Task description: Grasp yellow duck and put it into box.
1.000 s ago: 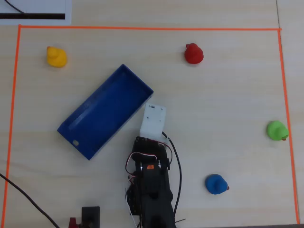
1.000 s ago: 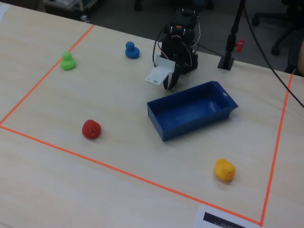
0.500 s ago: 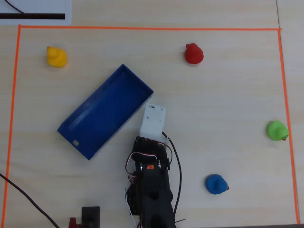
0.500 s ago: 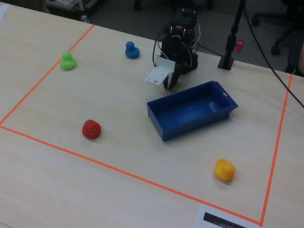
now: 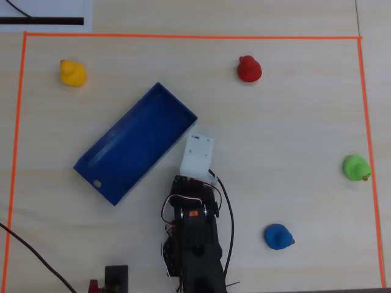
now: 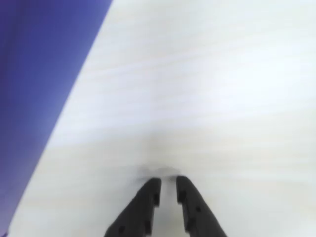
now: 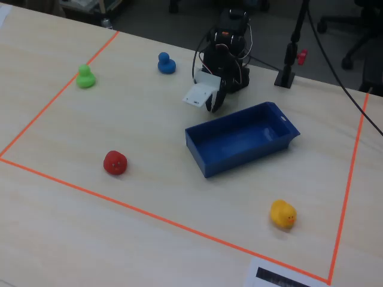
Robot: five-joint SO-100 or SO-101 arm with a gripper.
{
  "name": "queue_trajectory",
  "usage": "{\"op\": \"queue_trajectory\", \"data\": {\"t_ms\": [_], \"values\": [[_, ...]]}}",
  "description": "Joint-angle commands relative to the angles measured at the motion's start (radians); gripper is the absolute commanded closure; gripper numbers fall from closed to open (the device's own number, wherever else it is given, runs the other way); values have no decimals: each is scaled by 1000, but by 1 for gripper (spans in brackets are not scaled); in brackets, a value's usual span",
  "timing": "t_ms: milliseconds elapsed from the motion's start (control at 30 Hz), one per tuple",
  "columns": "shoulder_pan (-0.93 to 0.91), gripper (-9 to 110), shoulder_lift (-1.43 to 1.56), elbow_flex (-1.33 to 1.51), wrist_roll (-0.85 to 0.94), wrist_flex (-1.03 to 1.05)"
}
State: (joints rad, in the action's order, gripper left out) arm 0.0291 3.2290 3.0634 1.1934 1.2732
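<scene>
**Still parked, nothing grasped**

Clearly laid out for sorting: table marked off by orange tape. Blue box set at a slant near the middle, empty. Arm folded low beside it. Gripper nearly closed over bare wood, holding nothing. Yellow duck alone in a far corner, well apart from box and gripper, so a long reach ahead.

Pale wood table with orange tape border; dark floor behind (chair base visible), even light.
</scene>
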Motion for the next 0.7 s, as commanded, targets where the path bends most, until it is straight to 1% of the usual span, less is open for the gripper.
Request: {"op": "queue_trajectory", "data": {"t_ms": [0,100,200,300,400,467,600,667], "values": [[-21,101,-276,-242,-29,-61],[-44,101,-506,-532,-43,-86],[-49,101,-637,-776,-38,-137],[-25,101,-721,-937,-21,-195],[38,101,-813,-1046,-15,-253],[95,96,-884,-1149,-40,-196],[222,80,-1006,-1295,-95,-81],[273,78,-1058,-1310,-104,-107]]}}
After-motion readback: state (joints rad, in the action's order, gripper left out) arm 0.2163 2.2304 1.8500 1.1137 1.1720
